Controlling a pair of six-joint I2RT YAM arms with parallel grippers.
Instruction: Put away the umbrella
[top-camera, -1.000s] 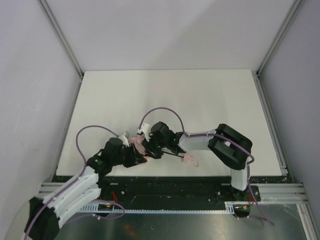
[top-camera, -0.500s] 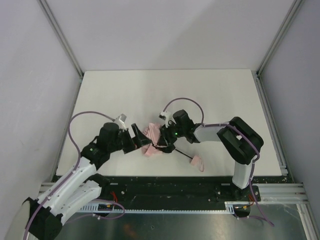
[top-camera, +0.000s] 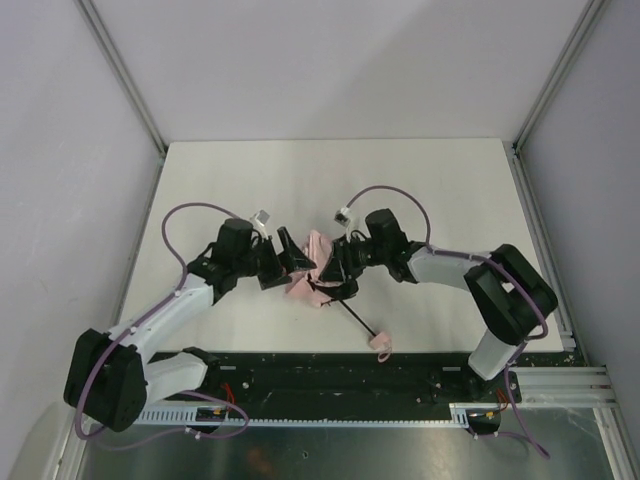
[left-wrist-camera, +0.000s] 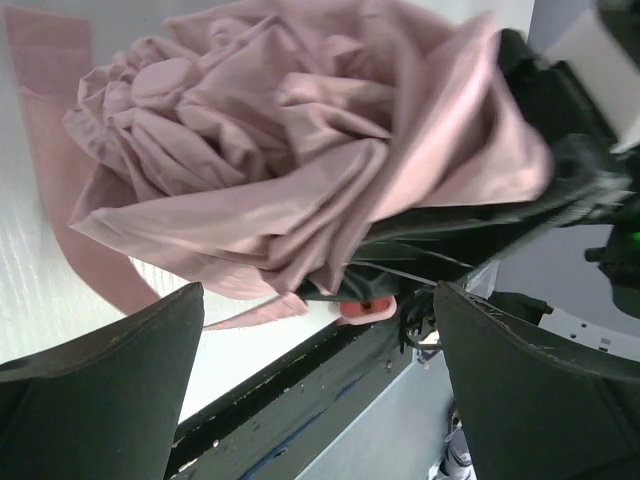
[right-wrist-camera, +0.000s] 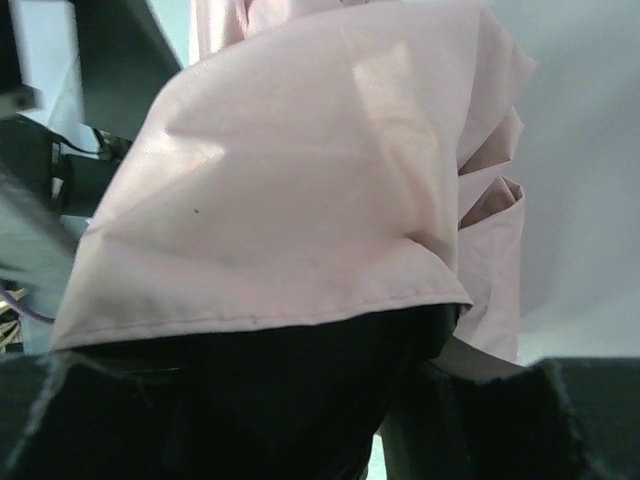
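The umbrella (top-camera: 312, 268) is a crumpled pale pink bundle near the middle of the white table. Its thin black shaft (top-camera: 356, 318) runs toward the front edge and ends in the small pink handle (top-camera: 382, 345). My right gripper (top-camera: 342, 268) is shut on the right side of the bundle. In the right wrist view the pink fabric (right-wrist-camera: 300, 180) fills much of the view beyond its dark jaws. My left gripper (top-camera: 290, 262) stands wide open just left of the bundle. Its fingers (left-wrist-camera: 110, 390) reach along the sides of the pink folds (left-wrist-camera: 280, 150) without pinching them.
The white table (top-camera: 450, 200) is bounded by grey walls and metal posts at the back corners (top-camera: 160, 150). A black rail (top-camera: 350, 365) runs along the front edge, just in front of the handle. Purple cables (top-camera: 385, 190) loop above both wrists.
The left gripper has opened and let go of the fabric. Both arms moved away from the front edge, and the right gripper carried the umbrella back and to the right.
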